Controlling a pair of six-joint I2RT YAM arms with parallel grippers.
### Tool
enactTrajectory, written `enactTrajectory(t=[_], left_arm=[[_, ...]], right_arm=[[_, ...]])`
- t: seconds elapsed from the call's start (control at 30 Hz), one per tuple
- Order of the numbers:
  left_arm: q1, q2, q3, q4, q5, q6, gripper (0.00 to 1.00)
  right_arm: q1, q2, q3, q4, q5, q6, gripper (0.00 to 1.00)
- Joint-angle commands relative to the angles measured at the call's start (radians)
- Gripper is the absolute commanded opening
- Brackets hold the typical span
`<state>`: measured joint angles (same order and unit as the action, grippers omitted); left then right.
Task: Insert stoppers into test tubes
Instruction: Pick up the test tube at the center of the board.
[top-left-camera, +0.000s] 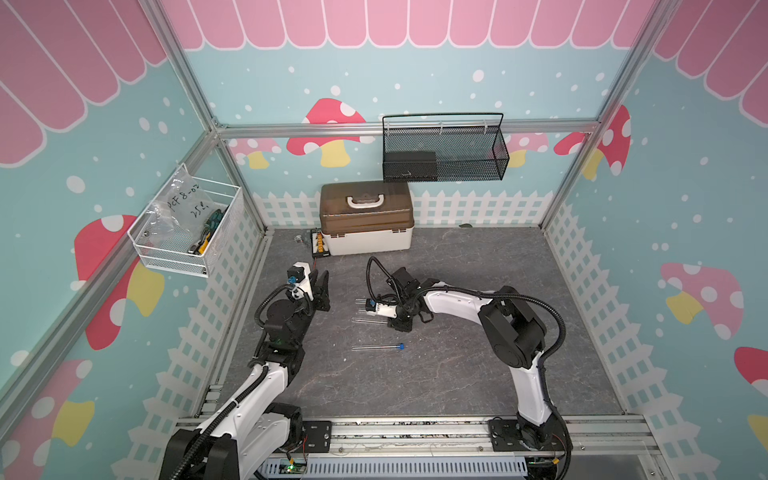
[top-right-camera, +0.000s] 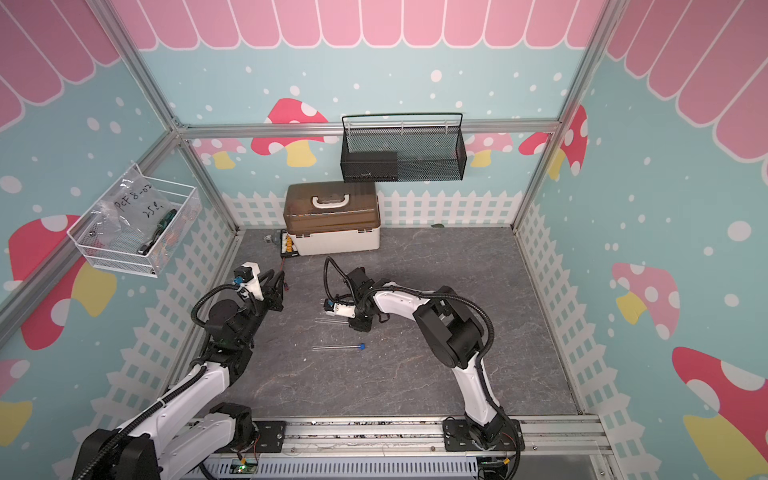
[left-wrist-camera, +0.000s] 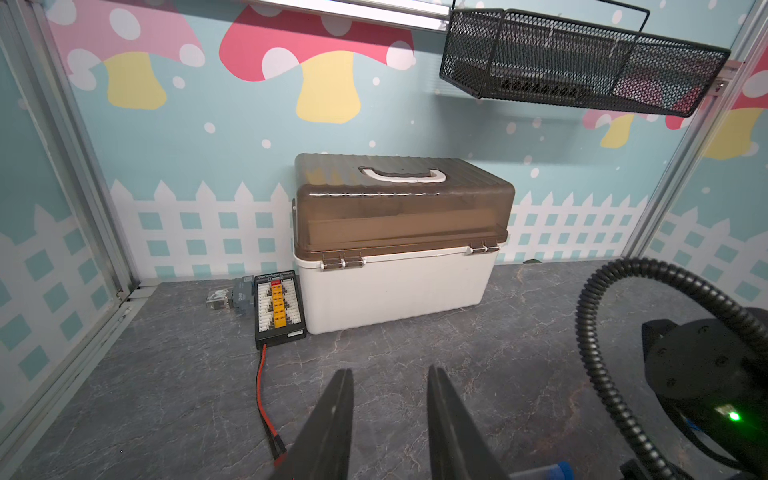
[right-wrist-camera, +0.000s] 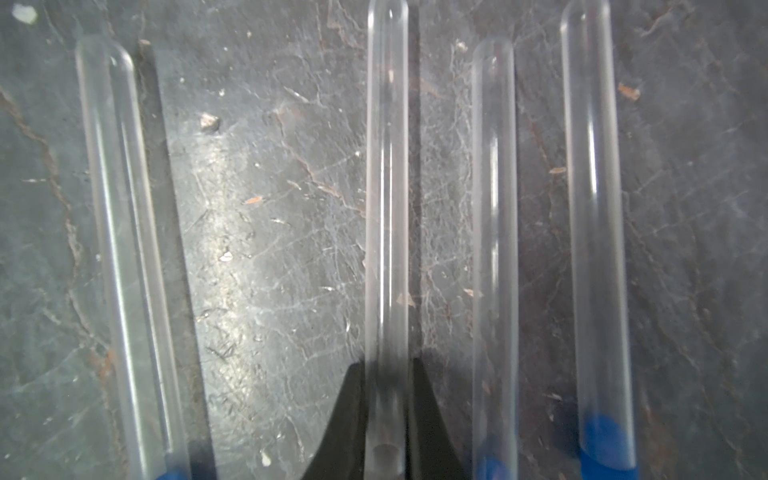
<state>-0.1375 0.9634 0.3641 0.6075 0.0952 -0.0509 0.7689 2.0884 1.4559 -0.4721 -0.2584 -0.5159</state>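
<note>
On the left wall we see a white wire basket holding a bag. At the far edge of the grey tabletop, a black connector board lies just left of a white box with a brown lid. A black mesh basket hangs above it to the right.

Four clear test tubes lie side by side mid-tabletop, rounded ends to the left. In both top views the right arm's wrist covers the right ends of the farther ones. The nearest tube lies apart. Three tubes carry blue stoppers. The open tube shows a bare mouth.

The left pincer is spread and empty, well left of the tubes. The right pincer is pressed onto the open tube near its mouth, a finger on each side.
</note>
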Motion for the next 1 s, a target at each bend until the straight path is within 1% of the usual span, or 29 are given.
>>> enactTrajectory(t=[0.0, 0.13, 0.17, 0.3, 0.33, 0.37, 0.43, 0.47, 0.6, 0.63, 0.73, 0.83, 0.97], left_arm=[[0.006, -0.033, 0.023, -0.058, 0.041, 0.074, 0.33], [0.006, -0.073, 0.049, -0.163, 0.144, 0.189, 0.30], [0.006, -0.087, 0.064, -0.216, 0.181, 0.229, 0.28], [0.004, -0.126, 0.118, -0.447, 0.327, 0.375, 0.29], [0.005, -0.137, 0.130, -0.509, 0.378, 0.428, 0.29], [0.002, -0.145, 0.138, -0.576, 0.422, 0.514, 0.30], [-0.009, -0.157, 0.155, -0.692, 0.487, 0.640, 0.31], [-0.025, -0.161, 0.161, -0.751, 0.499, 0.714, 0.32], [-0.098, -0.162, 0.150, -0.844, 0.470, 0.936, 0.35], [-0.116, -0.159, 0.145, -0.854, 0.467, 0.995, 0.35], [-0.171, -0.146, 0.142, -0.854, 0.419, 1.119, 0.36], [-0.221, -0.129, 0.145, -0.828, 0.375, 1.211, 0.37], [-0.255, -0.105, 0.150, -0.786, 0.341, 1.301, 0.39]], right_arm=[[0.010, 0.020, 0.029, -0.057, -0.037, -0.045, 0.04], [0.010, -0.013, 0.046, -0.075, -0.059, -0.053, 0.03], [0.010, -0.025, 0.049, -0.078, -0.059, -0.054, 0.03], [0.010, -0.073, 0.037, -0.096, -0.055, -0.064, 0.03], [0.010, -0.086, 0.031, -0.102, -0.053, -0.068, 0.03], [0.010, -0.099, 0.025, -0.110, -0.053, -0.071, 0.03], [0.008, -0.124, 0.018, -0.129, -0.052, -0.073, 0.03], [0.009, -0.139, 0.014, -0.142, -0.059, -0.073, 0.03], [0.007, -0.210, -0.008, -0.186, -0.093, -0.029, 0.03], [0.007, -0.229, -0.014, -0.198, -0.102, -0.013, 0.03], [0.004, -0.284, -0.041, -0.233, -0.121, 0.043, 0.04], [0.004, -0.324, -0.057, -0.265, -0.144, 0.100, 0.04], [0.004, -0.367, -0.062, -0.296, -0.161, 0.170, 0.05]])
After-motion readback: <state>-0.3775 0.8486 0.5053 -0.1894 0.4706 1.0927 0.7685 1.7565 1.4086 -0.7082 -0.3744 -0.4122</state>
